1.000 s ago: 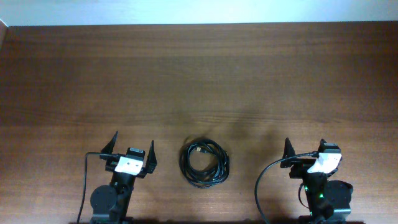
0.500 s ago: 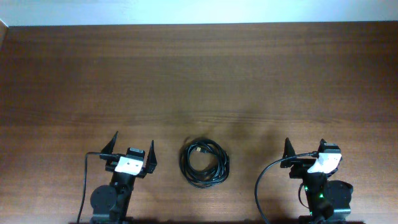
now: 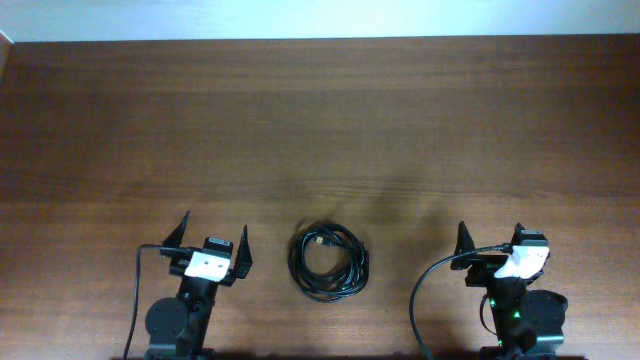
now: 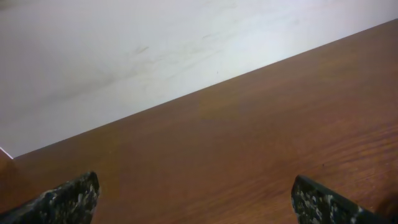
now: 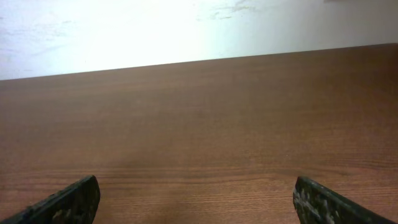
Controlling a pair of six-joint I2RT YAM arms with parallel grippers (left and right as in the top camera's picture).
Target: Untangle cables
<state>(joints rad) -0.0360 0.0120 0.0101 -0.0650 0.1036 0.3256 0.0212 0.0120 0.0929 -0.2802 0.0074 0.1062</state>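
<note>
My L gripper [image 3: 214,230] sits near the front edge of the table [image 3: 320,120], left of centre, jaws spread wide w/ nothing btw them. My R gripper [image 3: 490,238] is at the front right, also spread wide & empty. Both point toward the far edge, where a pale wall [image 3: 300,18] runs as a strip along the top of the overhead view.

The cables [image 3: 328,261] lie btw my two arms, a bit nearer the L one. They form one flat, roughly round coil of thin black loops on the wood. Strands overlap all round the ring, so I can't tell how many cords there are. One small plug [image 3: 320,241] w/ a light metallic tip shows inside the ring, near its far side. The coil is apart from both grippers, touching neither.

L wrist cam: my L fingers [image 4: 68,198] show only as dark speckled tips in the bottom corners, far apart, w/ bare wood btw them. The table edge runs slanted across the view, wall beyond it.

R wrist cam: my R fingers [image 5: 65,202] sit in the bottom corners the same way, wide apart over wood, w/ the table edge approx level & bright wall above.

The L arm wire [image 3: 137,290] drops beside my L arm & the R arm wire [image 3: 418,300] arcs out beside my R arm
</note>
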